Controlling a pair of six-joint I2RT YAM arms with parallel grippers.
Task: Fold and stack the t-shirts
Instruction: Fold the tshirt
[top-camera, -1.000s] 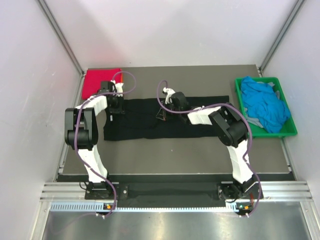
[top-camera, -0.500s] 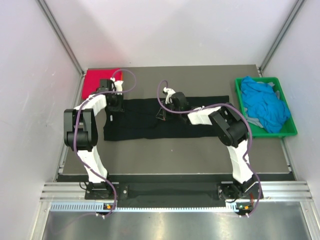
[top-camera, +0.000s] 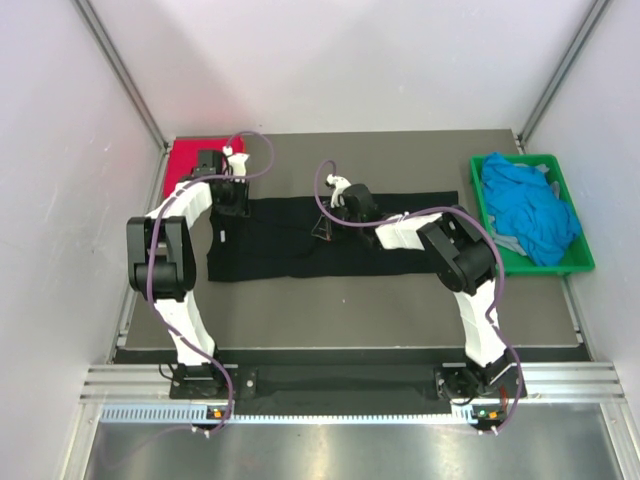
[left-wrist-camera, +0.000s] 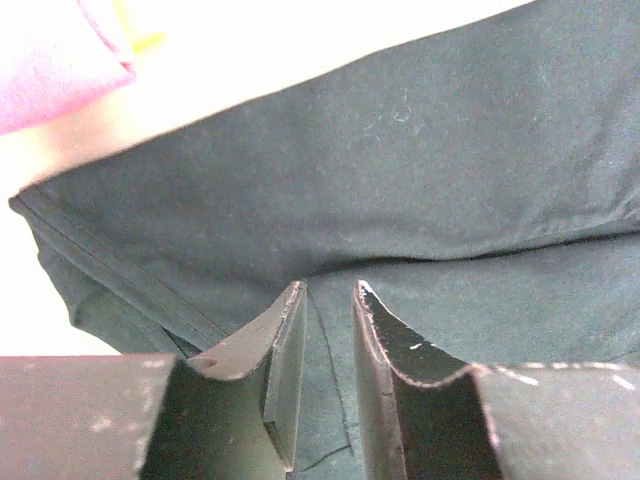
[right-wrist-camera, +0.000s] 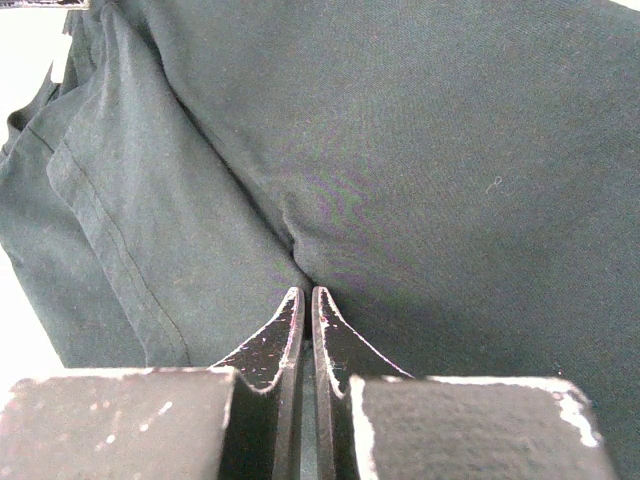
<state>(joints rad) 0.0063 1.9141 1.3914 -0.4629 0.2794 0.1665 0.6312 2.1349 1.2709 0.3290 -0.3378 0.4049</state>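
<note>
Black t-shirt, pinched in right end effector

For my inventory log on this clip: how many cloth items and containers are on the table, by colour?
black t-shirt: 1
magenta-red t-shirt: 1
blue cloth pile: 1 (the shirts in it cannot be counted apart)
green crate: 1
Total: 4
</note>
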